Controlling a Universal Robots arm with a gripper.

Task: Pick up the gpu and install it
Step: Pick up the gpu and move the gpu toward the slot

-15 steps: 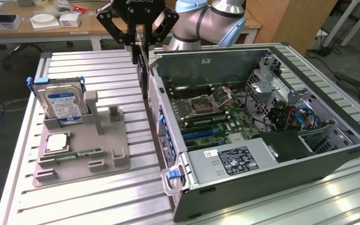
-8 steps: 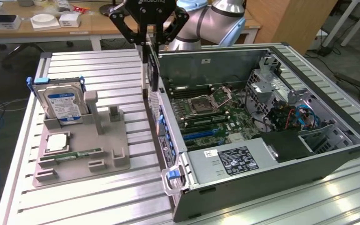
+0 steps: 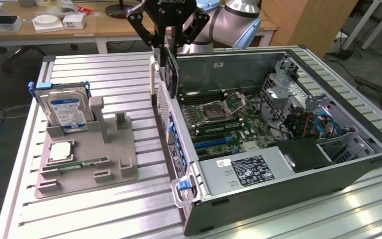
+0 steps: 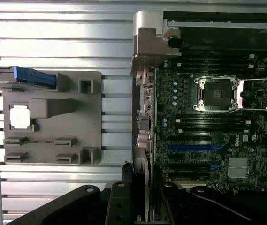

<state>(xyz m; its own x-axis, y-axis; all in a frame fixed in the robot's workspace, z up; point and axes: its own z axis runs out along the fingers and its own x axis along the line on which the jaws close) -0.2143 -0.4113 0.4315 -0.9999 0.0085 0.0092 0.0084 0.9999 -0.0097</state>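
The gpu (image 3: 171, 74) is a thin dark card with a silvery edge. It hangs upright from my gripper (image 3: 169, 43), which is shut on its upper end. It is held in the air above the left wall of the open computer case (image 3: 350, 164), at the exterior view's back. In the wrist view the gpu (image 4: 147, 187) appears edge-on between my gripper (image 4: 142, 178) fingers, over the motherboard's (image 4: 208, 140) edge by the rear ports. The blue expansion slot (image 3: 211, 142) (image 4: 189, 147) lies bare below, apart from the card.
A grey holder (image 3: 111, 149) at the exterior view's left carries a standing hard drive (image 3: 65, 107), a processor (image 3: 61, 149) and a green memory stick (image 3: 78, 164). The power supply (image 3: 244, 172) fills the case's near end. Everything rests on a slatted aluminium table (image 3: 98, 214).
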